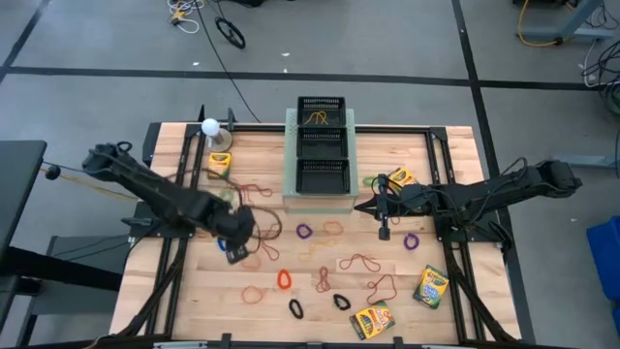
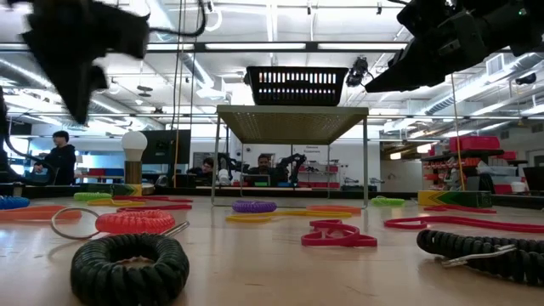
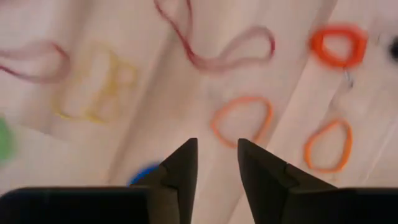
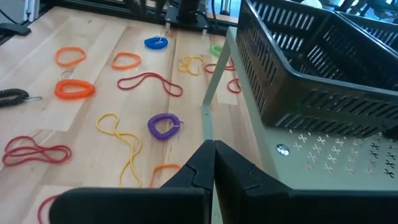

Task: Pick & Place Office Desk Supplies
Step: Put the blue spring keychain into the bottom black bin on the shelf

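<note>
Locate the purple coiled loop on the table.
In the high view, the purple coiled loop lies mid-table, just in front of the pale-green box, beside an orange band.

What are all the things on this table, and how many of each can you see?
black mesh plastic trays: three, black, in a row on top of the green box
large pale-green perforated box: one, pale green, back middle of the table
white ball on a stand: one, white, back left
yellow-and-green cardboard crayon boxes: four, one on each side of the green box, two at the front right
thin rubber-band loops: many, red, orange and yellow, spread over the middle and front
coiled stretchy loops: several, purple, orange, black and blue, among the bands
wooden table: one, light wood
left tool: dark, open, over bands at the left middle
right tool: dark, shut, by the green box's front right corner
</note>
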Motion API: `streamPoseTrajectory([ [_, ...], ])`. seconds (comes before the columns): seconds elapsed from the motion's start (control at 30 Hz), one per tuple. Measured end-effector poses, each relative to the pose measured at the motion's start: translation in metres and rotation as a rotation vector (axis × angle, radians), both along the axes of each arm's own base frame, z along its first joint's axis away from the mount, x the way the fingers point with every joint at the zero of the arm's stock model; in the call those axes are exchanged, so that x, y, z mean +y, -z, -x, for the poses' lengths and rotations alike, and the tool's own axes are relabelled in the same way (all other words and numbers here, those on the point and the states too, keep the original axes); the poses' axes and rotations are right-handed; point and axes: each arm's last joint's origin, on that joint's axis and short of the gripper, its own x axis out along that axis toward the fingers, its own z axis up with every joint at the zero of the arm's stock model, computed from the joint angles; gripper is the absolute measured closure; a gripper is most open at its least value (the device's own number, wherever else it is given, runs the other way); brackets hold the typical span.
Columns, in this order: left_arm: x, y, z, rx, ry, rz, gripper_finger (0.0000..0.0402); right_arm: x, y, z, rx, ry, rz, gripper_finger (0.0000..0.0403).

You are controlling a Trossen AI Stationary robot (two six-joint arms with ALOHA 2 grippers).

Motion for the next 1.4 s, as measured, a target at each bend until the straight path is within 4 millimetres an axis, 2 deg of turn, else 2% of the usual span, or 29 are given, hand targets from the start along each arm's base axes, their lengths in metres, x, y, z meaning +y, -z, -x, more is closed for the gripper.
streamPoseTrajectory([
  [0.13,-0.014,0.025,0.010,-0.013,-0.016,0.035,0.0272,0.000,0.000,0.000,0.003,0.000,0.000,0.0390],
  [0.37,-0.016,0.055,0.028,0.052,-0.119,-0.031,0.0271,0.000,0.000,0.000,0.003,0.001,0.000,0.0390],
  [0.53,-0.021,0.069,0.028,0.160,-0.103,-0.029,0.0271,0.000,0.000,0.000,-0.005,0.000,-0.001,0.0390],
  [0.83,-0.025,0.092,0.023,0.241,-0.124,-0.113,0.0274,0.000,0.000,0.000,-0.004,0.000,-0.001,0.0390],
  [0.93,-0.025,0.092,0.022,0.242,-0.118,-0.118,0.0296,0.000,0.000,0.000,-0.004,0.000,-0.001,0.0390],
  [1.13,-0.025,0.083,0.022,0.234,-0.071,-0.133,0.0383,0.000,0.000,0.000,-0.004,0.000,-0.001,0.0390],
  [1.3,-0.027,0.062,0.017,0.181,0.023,-0.140,0.0384,0.000,0.000,0.000,-0.004,0.000,-0.001,0.0390],
  [1.4,-0.030,0.041,0.011,0.087,0.081,-0.129,0.0384,0.000,0.000,0.000,-0.004,0.000,-0.001,0.0390],
])
